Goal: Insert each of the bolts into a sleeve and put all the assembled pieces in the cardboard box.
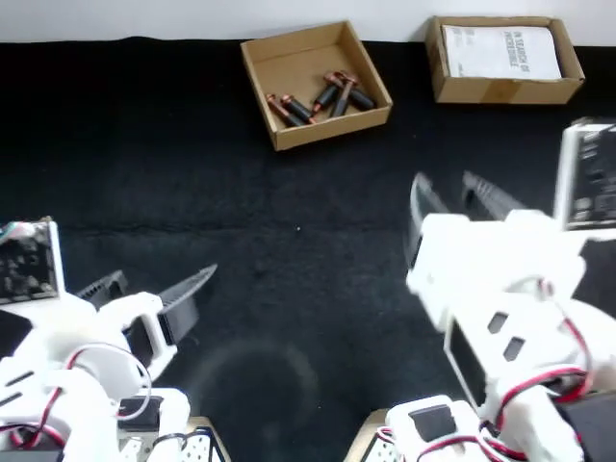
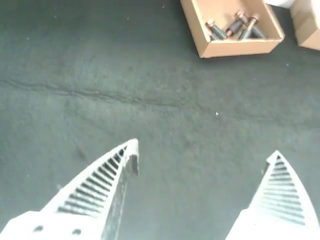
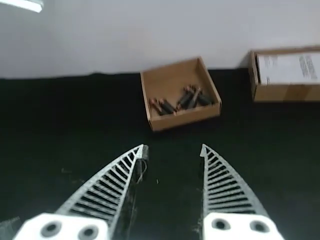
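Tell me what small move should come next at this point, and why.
Probably none beyond easing both arms to rest. The left gripper and right gripper are open, hold nothing and sit well back from the cardboard box. Every bolt and sleeve I can see already lies in it as assembled pieces, so the task looks finished.

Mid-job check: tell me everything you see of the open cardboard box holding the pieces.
The cardboard box is a shallow, square tray of plain brown board, open-topped and upright. It sits skewed on the black mat at the table's far side. Several assembled pieces, dark sleeves with coppery bolt heads, lie loosely inside on its floor.
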You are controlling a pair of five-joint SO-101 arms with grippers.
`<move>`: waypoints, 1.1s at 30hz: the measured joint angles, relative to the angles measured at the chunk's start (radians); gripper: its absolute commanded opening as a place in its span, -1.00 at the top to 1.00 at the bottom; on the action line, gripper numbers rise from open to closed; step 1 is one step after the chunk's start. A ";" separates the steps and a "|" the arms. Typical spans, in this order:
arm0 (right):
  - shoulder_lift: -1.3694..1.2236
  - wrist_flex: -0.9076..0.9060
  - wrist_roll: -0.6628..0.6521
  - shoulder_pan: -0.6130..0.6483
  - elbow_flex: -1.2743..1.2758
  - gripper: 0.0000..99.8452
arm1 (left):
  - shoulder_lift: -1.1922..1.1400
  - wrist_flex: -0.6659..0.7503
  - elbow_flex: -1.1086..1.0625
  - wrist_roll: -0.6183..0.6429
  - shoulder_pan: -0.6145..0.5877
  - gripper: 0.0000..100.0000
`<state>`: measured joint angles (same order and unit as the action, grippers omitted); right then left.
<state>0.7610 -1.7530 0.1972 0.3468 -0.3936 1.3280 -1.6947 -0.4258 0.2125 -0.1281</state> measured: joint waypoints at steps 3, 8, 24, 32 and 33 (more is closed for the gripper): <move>0.135 0.011 0.000 -0.003 0.275 0.70 | 0.081 0.031 -0.132 0.000 0.000 0.24; 0.333 0.192 0.000 0.000 0.727 0.70 | 0.219 0.210 -0.399 0.000 0.000 0.24; 0.651 0.853 -0.279 0.000 1.981 0.70 | 0.465 0.601 -1.166 -0.002 0.002 0.24; 0.664 0.736 -0.193 -0.048 2.042 0.70 | 0.465 0.454 -1.185 -0.106 0.002 0.24; 0.664 0.736 -0.155 -0.052 2.051 0.70 | 0.465 0.425 -1.185 -0.114 0.002 0.24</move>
<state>1.4254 -1.0165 0.0422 0.2946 1.6579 1.7929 -1.2697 -1.6103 0.0990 -0.1266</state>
